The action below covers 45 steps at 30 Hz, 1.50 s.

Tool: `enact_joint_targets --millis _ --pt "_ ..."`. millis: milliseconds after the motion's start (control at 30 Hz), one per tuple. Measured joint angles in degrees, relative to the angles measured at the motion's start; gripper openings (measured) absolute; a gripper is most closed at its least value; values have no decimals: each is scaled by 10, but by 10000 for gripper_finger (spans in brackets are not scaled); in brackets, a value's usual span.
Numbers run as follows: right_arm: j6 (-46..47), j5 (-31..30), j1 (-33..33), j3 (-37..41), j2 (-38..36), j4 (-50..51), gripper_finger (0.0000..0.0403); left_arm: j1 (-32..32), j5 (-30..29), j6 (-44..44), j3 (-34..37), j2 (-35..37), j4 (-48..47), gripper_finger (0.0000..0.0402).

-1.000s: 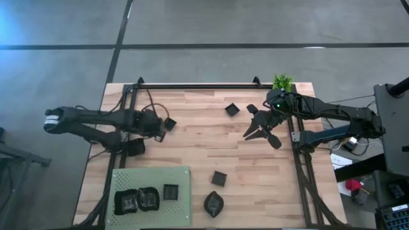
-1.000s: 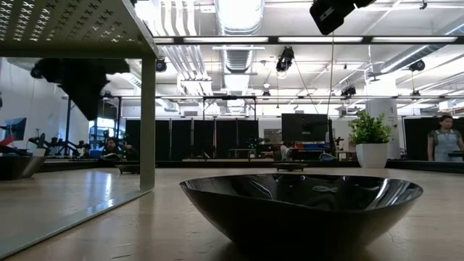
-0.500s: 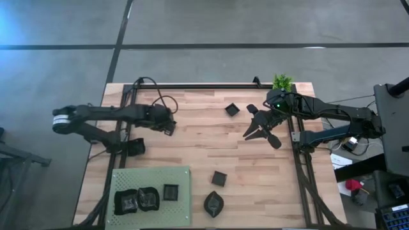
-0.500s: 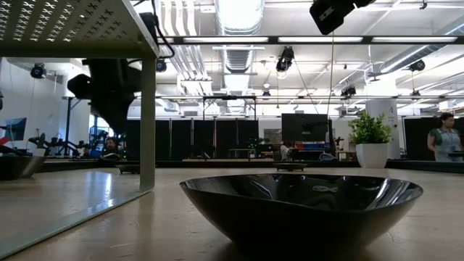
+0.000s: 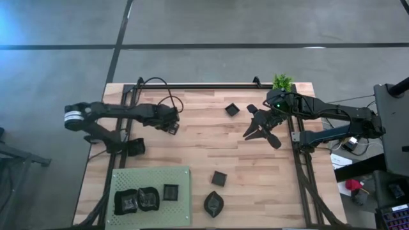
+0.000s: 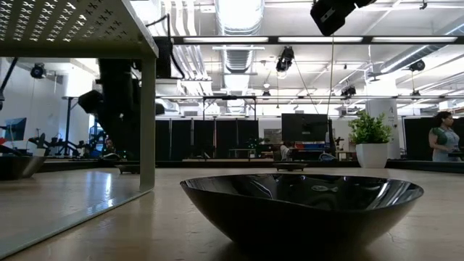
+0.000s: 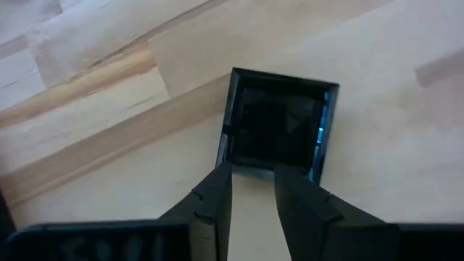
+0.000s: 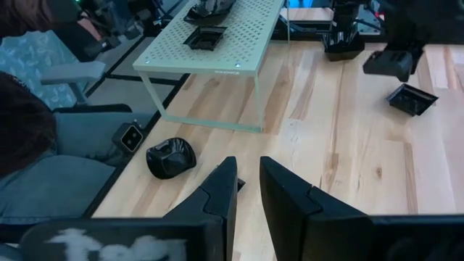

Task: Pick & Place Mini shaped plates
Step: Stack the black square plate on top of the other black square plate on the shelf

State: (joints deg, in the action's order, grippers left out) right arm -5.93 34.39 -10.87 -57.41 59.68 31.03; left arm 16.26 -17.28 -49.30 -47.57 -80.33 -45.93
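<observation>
Just past the left gripper's (image 7: 252, 190) parted fingertips, a square plate (image 7: 278, 125) lies flat on the wood table (image 5: 198, 150), not yet grasped, its near rim at their tips. Farther across, the right gripper (image 5: 253, 133) hangs narrowly parted and empty, another square plate (image 5: 231, 110) just beyond it and more plates (image 5: 146, 198) on the distant green raised stand.
</observation>
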Motion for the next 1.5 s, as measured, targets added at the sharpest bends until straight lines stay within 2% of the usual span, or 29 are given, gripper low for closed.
enact_joint_targets --millis 367,567,1200,1333,1500 --pt "0 0 0 0 0 0 57 21 -3 39 0 -58 16 98" --pt "0 0 0 0 0 0 57 23 -36 48 0 -68 24 98" --pt "0 0 0 0 0 0 57 25 -32 66 0 -100 46 98" --pt "0 0 0 0 0 0 57 25 -23 73 0 -99 46 76" --pt "0 0 0 0 0 0 57 25 -16 76 0 -98 46 17"
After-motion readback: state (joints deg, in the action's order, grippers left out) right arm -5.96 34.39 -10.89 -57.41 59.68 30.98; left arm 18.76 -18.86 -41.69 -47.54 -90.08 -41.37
